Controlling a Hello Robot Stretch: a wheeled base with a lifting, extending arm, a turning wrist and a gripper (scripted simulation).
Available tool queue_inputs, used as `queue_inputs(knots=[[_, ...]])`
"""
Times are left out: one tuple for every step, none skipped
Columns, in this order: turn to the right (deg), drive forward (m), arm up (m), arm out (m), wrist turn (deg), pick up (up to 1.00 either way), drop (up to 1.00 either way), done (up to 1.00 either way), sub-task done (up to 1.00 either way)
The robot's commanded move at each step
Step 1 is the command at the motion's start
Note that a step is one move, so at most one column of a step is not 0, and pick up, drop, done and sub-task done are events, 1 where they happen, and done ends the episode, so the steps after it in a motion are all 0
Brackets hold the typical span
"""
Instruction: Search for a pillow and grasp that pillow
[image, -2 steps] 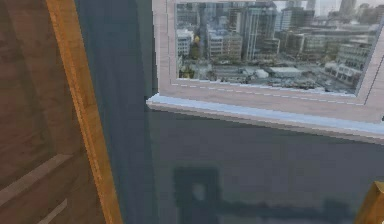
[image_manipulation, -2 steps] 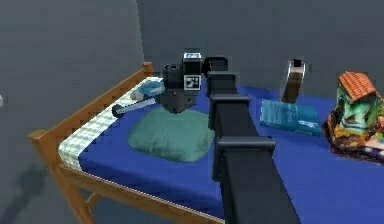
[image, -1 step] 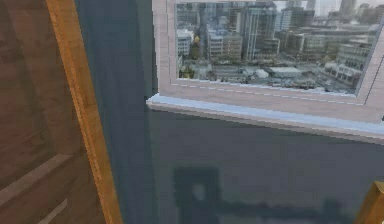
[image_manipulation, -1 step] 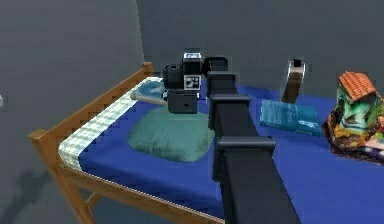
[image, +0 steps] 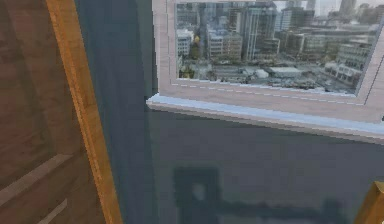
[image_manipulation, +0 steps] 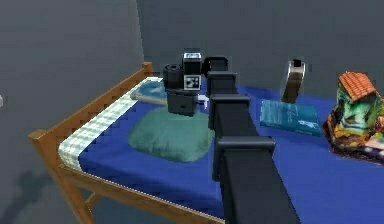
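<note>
The green pillow (image_manipulation: 170, 140) is lying on the blue bed (image_manipulation: 120, 165). The arm (image_manipulation: 240, 150) is reaching out over the mattress, with the gripper (image_manipulation: 180, 106) hanging by the pillow. Whether it is grasping anything cannot be told. The forward view is facing a window (image: 270, 45) and a wooden panel (image: 35, 120).

Daylight at the window (image: 270, 45), softer light over the bed (image_manipulation: 140, 175)
In the forward view the window is brightest, and the wall (image: 250, 150) beneath its sill (image: 260, 112) is dim with a faint shadow. In the arm side view the bed is evenly lit and shades the floor (image_manipulation: 25, 195).
</note>
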Motion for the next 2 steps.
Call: queue_inputs(knots=[[0.0, 0.00, -0.26, 0.00, 0.0, 0.00, 0.00, 0.00, 0.00], [0.0, 0.00, 0.00, 0.00, 0.0, 1.00, 0.00, 0.00, 0.00]])
